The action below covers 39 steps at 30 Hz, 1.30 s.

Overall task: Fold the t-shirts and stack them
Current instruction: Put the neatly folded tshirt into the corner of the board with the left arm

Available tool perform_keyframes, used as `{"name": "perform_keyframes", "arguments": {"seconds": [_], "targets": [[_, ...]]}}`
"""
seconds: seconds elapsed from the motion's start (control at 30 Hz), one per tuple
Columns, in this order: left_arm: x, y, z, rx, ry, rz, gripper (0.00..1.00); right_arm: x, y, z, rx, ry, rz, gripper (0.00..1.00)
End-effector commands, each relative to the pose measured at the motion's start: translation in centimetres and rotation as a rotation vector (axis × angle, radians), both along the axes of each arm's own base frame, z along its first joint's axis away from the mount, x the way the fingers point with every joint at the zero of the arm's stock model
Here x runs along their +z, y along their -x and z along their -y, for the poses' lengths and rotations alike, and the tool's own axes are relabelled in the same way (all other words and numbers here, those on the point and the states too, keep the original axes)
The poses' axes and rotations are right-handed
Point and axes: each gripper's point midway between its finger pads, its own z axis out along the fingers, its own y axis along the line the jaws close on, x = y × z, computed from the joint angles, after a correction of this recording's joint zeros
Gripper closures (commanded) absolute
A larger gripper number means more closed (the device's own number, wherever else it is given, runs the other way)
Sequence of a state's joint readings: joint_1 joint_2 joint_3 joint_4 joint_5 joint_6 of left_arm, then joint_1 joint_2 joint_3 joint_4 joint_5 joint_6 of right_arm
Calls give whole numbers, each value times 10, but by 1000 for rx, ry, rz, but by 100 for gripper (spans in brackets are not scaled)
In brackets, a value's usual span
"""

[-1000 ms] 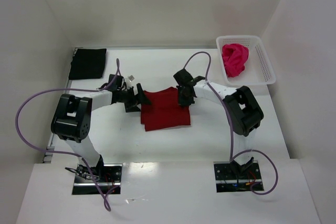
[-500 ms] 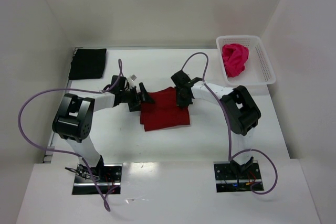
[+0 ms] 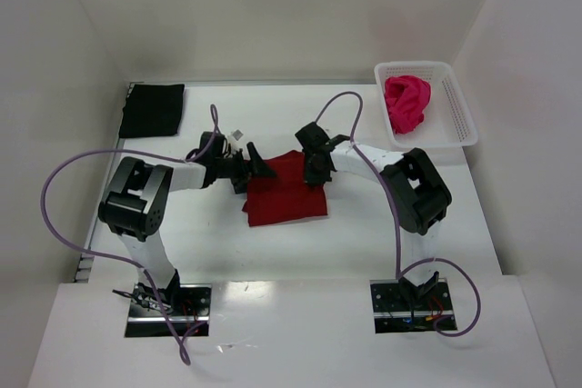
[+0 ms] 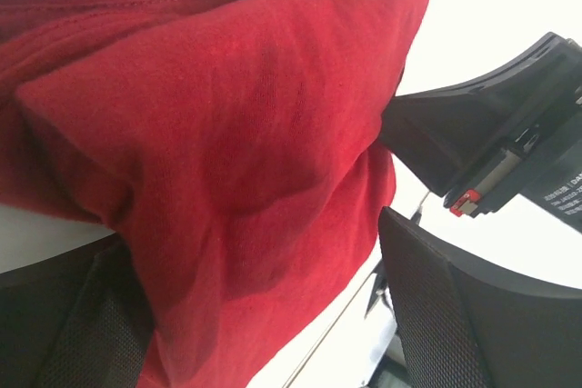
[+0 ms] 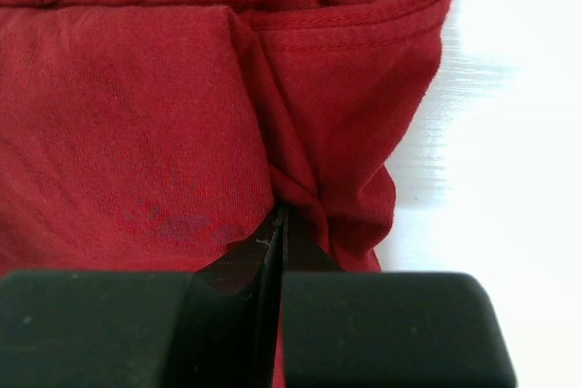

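Pinching crimson t-shirt [image 5: 136, 115], right gripper [image 5: 277, 229] fully closed.

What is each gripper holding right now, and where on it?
The right gripper is shut on the crimson t-shirt, pinching a fold at its far right corner. The left gripper stands open around the far left corner, clamping nothing.

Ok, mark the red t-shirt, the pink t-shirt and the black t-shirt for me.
red t-shirt [image 3: 286, 197], top view, middle of the folded cloth.
pink t-shirt [image 3: 406, 104], top view, middle of the crumpled bundle.
black t-shirt [image 3: 152, 110], top view, centre of the folded square.
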<state>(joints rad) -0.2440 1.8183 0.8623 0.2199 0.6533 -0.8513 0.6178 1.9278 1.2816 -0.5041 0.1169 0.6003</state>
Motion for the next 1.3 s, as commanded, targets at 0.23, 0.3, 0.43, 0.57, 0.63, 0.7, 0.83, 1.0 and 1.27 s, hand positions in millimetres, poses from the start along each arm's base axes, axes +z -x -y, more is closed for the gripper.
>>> {"name": "perform_keyframes", "arguments": {"seconds": [0.23,0.3,0.43,0.57,0.63,0.7,0.83,1.0,1.27], "targets": [[-53,31,8,23,-99,-162,8,-24,21,-18,-54,-76,-76,99],[-59,35,8,28,-114,-187,12,-27,27,-19,-52,-72,-86,99],[-64,33,8,40,-142,-187,21,-26,30,-15,-64,-67,-84,99],[-63,36,11,30,-147,-198,29,-25,31,-12,-68,-60,-79,99],[-64,35,10,36,-154,-196,32,-22,30,-13,-68,-66,-72,99],[-64,35,10,36,-154,-196,38,-22,29,-12,-71,-60,-66,99],[-66,38,8,13,-174,-198,46,-23,30,-9,-76,-47,-67,99],[-54,36,-1,-37,-242,-183,32,-26,31,-5,-79,-34,-68,99],[-54,33,-38,10,-329,-199,7,-25,33,-4,-79,-34,-68,99]]}}
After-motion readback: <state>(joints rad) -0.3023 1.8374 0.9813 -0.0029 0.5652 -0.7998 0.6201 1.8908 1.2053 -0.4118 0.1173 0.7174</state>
